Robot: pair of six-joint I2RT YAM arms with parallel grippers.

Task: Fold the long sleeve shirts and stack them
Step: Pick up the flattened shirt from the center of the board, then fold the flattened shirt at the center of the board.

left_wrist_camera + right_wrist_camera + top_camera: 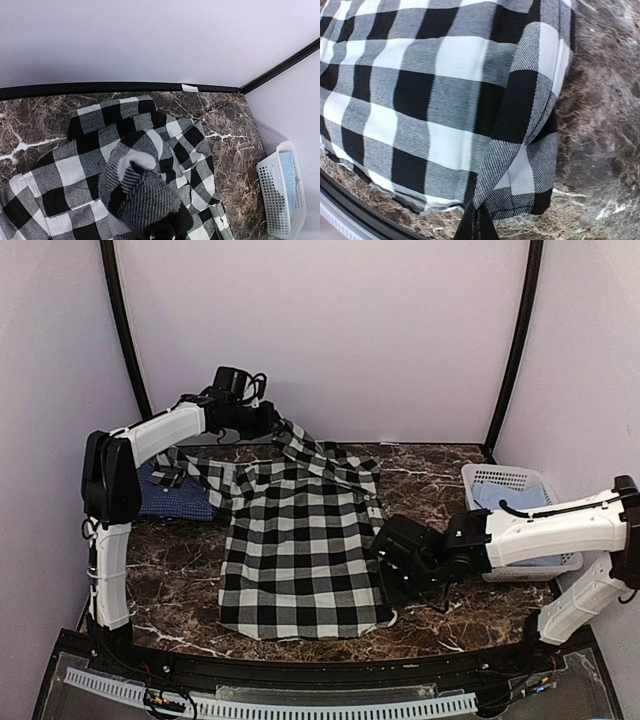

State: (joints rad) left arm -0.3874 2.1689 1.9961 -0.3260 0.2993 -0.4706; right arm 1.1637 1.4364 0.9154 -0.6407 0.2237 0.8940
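Observation:
The black-and-white checked shirt (300, 540) lies spread on the marble table, hem toward me. My left gripper (268, 422) is shut on a sleeve of the checked shirt and holds it raised at the back. In the left wrist view the cloth (142, 192) drapes over the fingers and hides them. My right gripper (392, 558) is shut on the checked shirt's right edge near the hem; in the right wrist view the fingers (478, 222) pinch a folded corner (520, 185). The dark blue shirt (178, 498) lies at the left, partly under the checked shirt.
A white slotted basket (520, 480) stands at the right edge with light blue cloth inside; it also shows in the left wrist view (280, 200). Bare marble (440, 470) lies between shirt and basket. The table's front edge (350, 200) is close to the hem.

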